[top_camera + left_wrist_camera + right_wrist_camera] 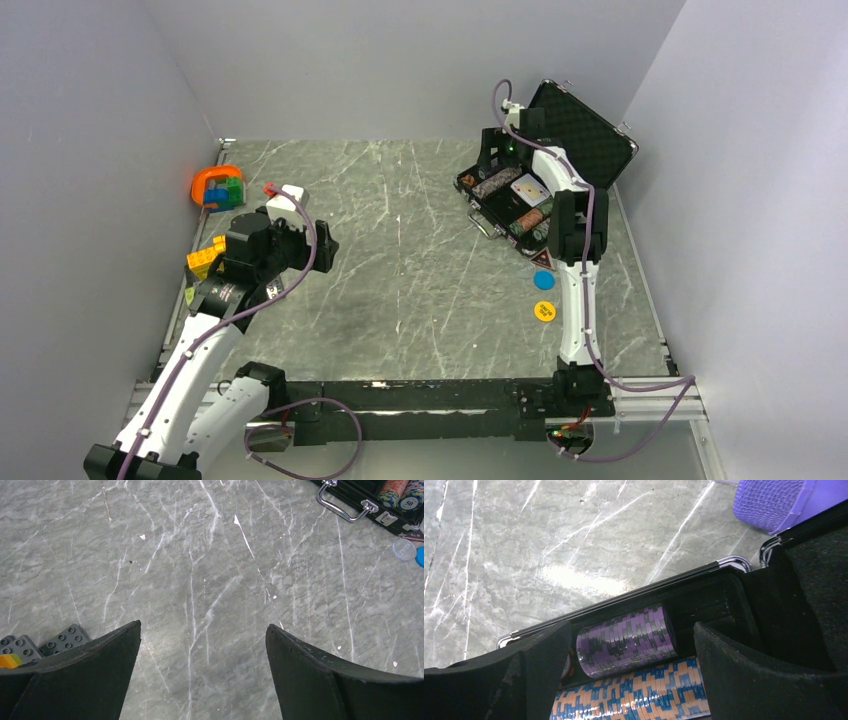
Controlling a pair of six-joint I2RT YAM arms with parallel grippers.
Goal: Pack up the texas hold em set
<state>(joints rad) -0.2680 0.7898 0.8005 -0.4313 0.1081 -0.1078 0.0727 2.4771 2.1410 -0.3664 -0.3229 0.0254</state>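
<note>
**Inspector:** Right gripper (631, 630), condition?

**Assistant:** Jaws wide, lowered into the briefcase (497, 205). They straddle a purple chip stack (626, 642) end to end. Whether either finger touches it, I cannot tell.

**Inspector:** Left gripper (203, 626)?

**Assistant:** Also wide, with nothing between the jaws. It hangs over bare counter (420, 260) towards the left edge.

**Inspector:** Location of the set, biggest item first.

**Assistant:** The briefcase sits open at the far right corner. Its lid (583, 130) stands up on the far side and its silver handle (344, 506) faces the middle of the counter.

**Inspector:** Anything else of that size?

**Assistant:** An orange ring (213, 183) holding coloured blocks lies at the far left corner, well apart from the case.

**Inspector:** Contents of the case?

**Assistant:** The purple chip stack lies on its side in the slot against the case wall. A blue-and-orange chip stack (634, 692) lies just beside it, parallel. A pale card deck (530, 190) sits in the middle of the tray.

**Inspector:** Loose items?

**Assistant:** A blue disc (543, 280) and a yellow disc (544, 312) lie flat near the right edge, outside the case, between it and the near edge. Both are just beside the right arm. The blue one is nearer the case, and the two do not touch. A yellow block (204, 260) lies by the left edge. In the left wrist view, grey blocks (62, 640) lie just beside one finger.
</note>
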